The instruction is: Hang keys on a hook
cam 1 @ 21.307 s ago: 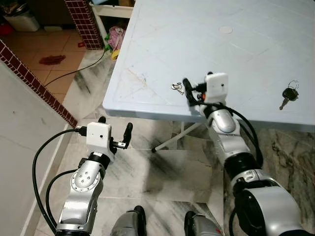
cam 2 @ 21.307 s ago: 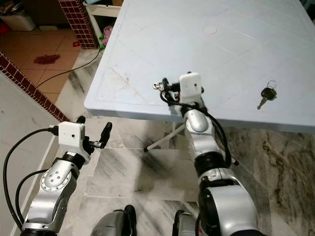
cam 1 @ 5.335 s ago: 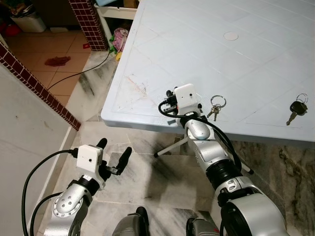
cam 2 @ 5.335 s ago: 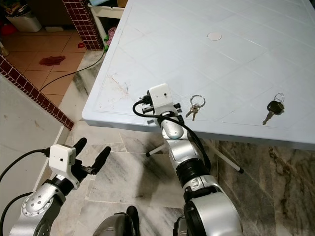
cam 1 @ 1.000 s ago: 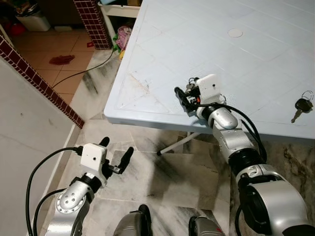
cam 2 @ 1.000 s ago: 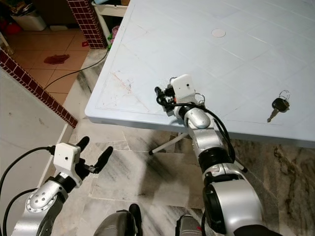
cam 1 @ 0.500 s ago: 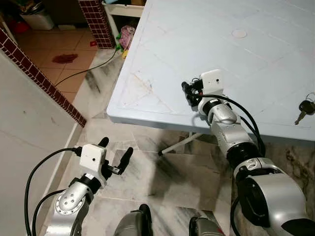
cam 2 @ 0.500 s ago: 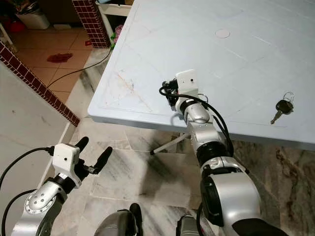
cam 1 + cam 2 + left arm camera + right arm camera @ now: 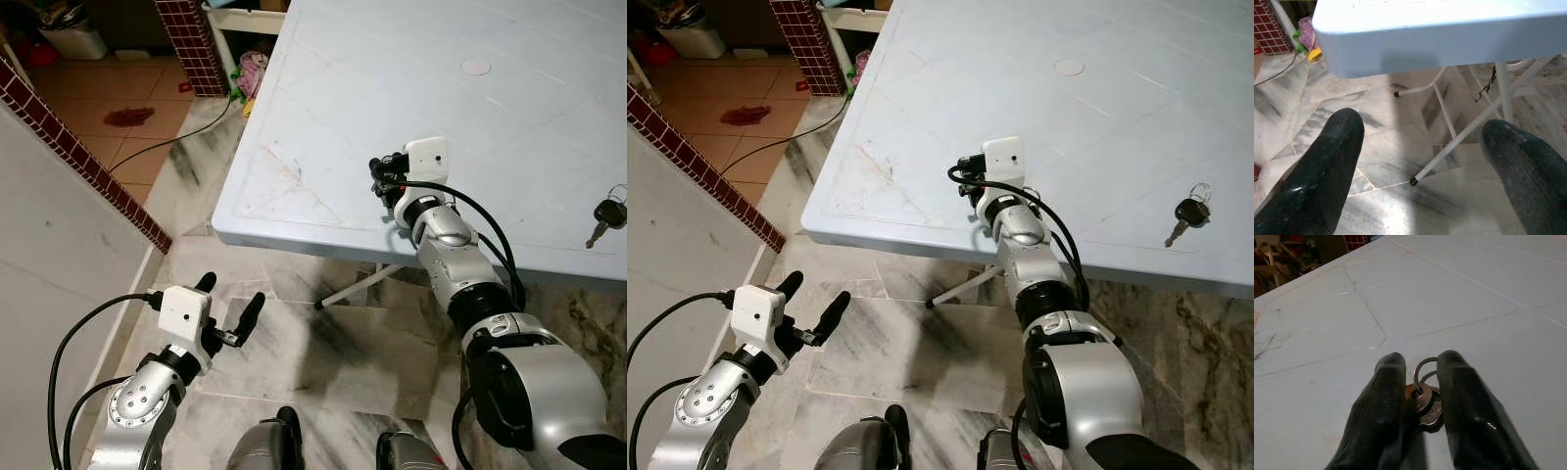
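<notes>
Now right gripper [image 9: 1419, 382] pinches keys [image 9: 1422, 404] over pale table [image 9: 323, 117]; left gripper [image 9: 231, 311] gapes wide, at table height over floor. Black car key [image 9: 605, 213] lies well apart.

One key bunch [image 9: 1422, 399], one black key [image 9: 603, 214], one table [image 9: 323, 127]

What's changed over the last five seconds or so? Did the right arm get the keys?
Yes. The bunch of keys, which lay loose on the table beside the right gripper, is now pinched between its jaws, just above the tabletop. The black-headed key lies where it did near the table's front edge, and the left gripper hangs open over the floor as before.
</notes>
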Motion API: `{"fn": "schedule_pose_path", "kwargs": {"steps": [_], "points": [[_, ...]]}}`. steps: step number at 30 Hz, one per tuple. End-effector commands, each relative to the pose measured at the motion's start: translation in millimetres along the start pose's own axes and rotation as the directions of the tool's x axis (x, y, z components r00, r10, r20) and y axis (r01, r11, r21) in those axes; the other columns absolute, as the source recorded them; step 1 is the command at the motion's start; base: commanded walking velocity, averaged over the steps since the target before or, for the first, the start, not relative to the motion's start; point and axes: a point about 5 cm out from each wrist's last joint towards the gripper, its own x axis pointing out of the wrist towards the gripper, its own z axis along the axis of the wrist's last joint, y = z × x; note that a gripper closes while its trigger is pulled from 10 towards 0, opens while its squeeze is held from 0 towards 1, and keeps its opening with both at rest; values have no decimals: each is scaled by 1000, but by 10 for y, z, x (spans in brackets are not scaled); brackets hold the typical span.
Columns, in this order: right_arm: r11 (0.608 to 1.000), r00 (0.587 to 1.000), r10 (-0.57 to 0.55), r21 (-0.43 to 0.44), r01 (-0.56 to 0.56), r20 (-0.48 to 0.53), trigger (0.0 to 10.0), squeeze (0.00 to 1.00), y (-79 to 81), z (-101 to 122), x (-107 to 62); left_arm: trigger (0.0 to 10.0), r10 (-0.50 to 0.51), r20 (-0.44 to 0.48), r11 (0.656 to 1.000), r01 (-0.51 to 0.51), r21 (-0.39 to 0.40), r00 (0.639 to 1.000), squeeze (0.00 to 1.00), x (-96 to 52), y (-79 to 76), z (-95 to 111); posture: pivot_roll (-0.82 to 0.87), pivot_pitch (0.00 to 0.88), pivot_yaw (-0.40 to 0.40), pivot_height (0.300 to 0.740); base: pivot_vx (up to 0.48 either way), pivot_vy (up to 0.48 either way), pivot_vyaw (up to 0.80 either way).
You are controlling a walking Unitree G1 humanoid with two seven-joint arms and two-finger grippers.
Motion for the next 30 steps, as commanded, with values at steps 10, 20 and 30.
{"fn": "schedule_pose_path", "kwargs": {"steps": [10,20,30], "points": [[998,996,3,61,2,-84,0,0,64,-249,-76,10000,16,-31,1000,-15,18,999,0,-41,44,-46,52,256,142,740,0,0,0],[998,996,10,69,-4,-86,0,0,89,-281,-89,10000,16,-34,1000,-15,22,999,0,-35,55,-55,50,254,143,740,0,0,0],[998,999,23,51,-21,-45,0,0,172,-265,-93,10000,17,-36,1000,-16,26,999,0,-37,63,-62,52,250,148,740,0,0,0]]}}
